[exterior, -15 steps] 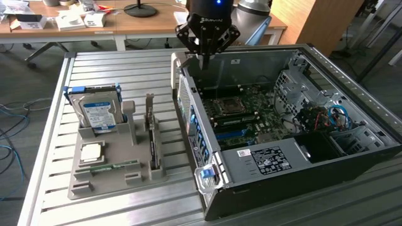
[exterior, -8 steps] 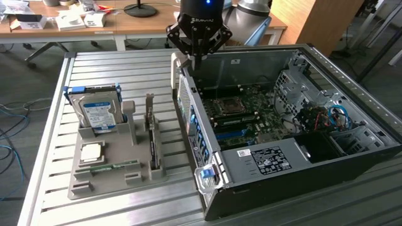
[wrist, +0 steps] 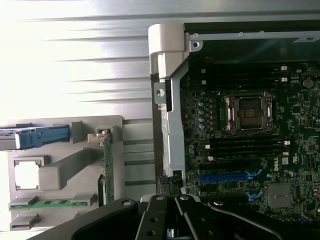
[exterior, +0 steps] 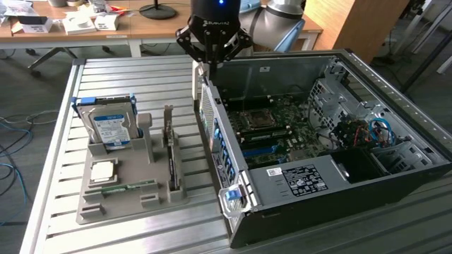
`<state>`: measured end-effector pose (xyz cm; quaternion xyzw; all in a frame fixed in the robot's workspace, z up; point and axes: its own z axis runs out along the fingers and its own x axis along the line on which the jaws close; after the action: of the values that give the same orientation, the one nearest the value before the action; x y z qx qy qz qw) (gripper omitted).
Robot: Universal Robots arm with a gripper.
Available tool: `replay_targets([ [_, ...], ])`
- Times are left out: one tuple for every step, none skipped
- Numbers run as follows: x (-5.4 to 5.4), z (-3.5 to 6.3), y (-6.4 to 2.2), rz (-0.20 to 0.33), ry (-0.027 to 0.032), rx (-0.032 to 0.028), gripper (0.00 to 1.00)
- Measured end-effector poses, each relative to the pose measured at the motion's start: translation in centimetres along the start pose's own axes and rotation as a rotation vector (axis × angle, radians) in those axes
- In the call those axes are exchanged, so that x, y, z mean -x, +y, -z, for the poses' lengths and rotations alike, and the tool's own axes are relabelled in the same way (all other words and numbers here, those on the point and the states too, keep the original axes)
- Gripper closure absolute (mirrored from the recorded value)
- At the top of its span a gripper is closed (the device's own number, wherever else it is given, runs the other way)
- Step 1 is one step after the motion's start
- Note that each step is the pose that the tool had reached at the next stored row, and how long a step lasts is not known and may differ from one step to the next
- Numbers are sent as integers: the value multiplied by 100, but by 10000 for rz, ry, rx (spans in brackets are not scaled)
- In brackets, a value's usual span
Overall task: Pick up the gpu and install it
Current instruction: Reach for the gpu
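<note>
The pincer (exterior: 205,67) hung clenched over the far rim of the open case (exterior: 339,203), toward the worktop's (exterior: 120,74) far edge. The gpu (exterior: 169,151) stood on its long edge in a slot of the grey holder (exterior: 127,203), well apart from the pincer, between the hard drive (exterior: 109,127) and the case. A narrow strip of bare slats separated holder and case. Wider bare slats lay beyond the holder toward the far edge.

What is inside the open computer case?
A green motherboard with an empty processor socket, a blue slot, and red and blue cables. The grey labelled box covers whatever lies beneath it.
</note>
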<state>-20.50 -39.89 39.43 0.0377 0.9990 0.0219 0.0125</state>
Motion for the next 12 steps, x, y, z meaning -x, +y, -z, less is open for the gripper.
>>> replay_targets([
  [-30,0,-2,0,0,0,89],
  [-60,0,-5,-1,0,0,89],
  [-88,0,-7,-3,-1,0,89],
  [-112,0,-8,-4,-1,0,89],
  [-140,0,-11,-5,0,-1,89],
  [-167,0,-13,-4,0,-1,89],
  [-192,0,-15,-4,-1,-2,89],
  [-217,0,-17,-3,0,-2,89],
  [-246,-1,-19,-4,-1,-3,89],
  [-275,-1,-21,-5,0,-4,89],
  [-308,-2,-24,-6,-1,-5,89],
  [-337,-2,-25,-6,-1,-5,89],
])
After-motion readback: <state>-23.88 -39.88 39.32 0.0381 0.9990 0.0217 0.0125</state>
